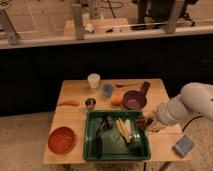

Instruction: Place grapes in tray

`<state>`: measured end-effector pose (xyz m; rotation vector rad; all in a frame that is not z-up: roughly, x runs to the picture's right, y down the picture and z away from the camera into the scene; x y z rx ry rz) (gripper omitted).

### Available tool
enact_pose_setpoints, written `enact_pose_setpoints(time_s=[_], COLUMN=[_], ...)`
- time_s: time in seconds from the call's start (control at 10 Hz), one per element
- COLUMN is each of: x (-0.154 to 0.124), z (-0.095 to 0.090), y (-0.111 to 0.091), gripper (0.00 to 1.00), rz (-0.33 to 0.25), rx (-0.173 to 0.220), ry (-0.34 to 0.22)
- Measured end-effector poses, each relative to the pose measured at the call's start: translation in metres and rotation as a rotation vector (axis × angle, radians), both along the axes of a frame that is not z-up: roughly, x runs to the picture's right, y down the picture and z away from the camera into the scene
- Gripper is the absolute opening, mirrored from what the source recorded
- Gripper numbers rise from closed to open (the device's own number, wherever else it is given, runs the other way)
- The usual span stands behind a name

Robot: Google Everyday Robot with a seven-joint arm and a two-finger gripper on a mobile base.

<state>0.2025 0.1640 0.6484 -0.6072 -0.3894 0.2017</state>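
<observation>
The grapes, a small dark red bunch, hang at the right rim of the dark green tray, high over its edge. My gripper is at the end of the white arm that reaches in from the right. It is shut on the grapes and holds them well above the table. The tray sits at the front middle of the wooden table. It holds yellow banana-like pieces and a black utensil.
A purple bowl and an orange fruit stand just behind the tray. An orange-red bowl is at the front left and a blue sponge at the front right. A white cup, blue cup, metal cup and carrot are further back.
</observation>
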Motion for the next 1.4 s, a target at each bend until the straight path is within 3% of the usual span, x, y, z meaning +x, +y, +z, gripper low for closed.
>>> enact_pose_setpoints(time_s=[0.2,0.3,0.4,0.7,1.0,1.4], x=[-0.010,-0.013,-0.015,-0.025,-0.045,-0.062], z=[0.003,0.001,-0.005,-0.035,-0.035,-0.022], y=[0.012,0.021,0.030,0.037,0.052,0.063], gripper=[0.01,0.07,0.19,0.50,0.77,0.80], rz=[-0.011,-0.015,-0.020,-0.065,-0.104,-0.113], rx=[-0.024,-0.037,-0.047,-0.007,-0.019,-0.053], ry=[0.000,-0.004,-0.011,-0.037,-0.065,-0.089])
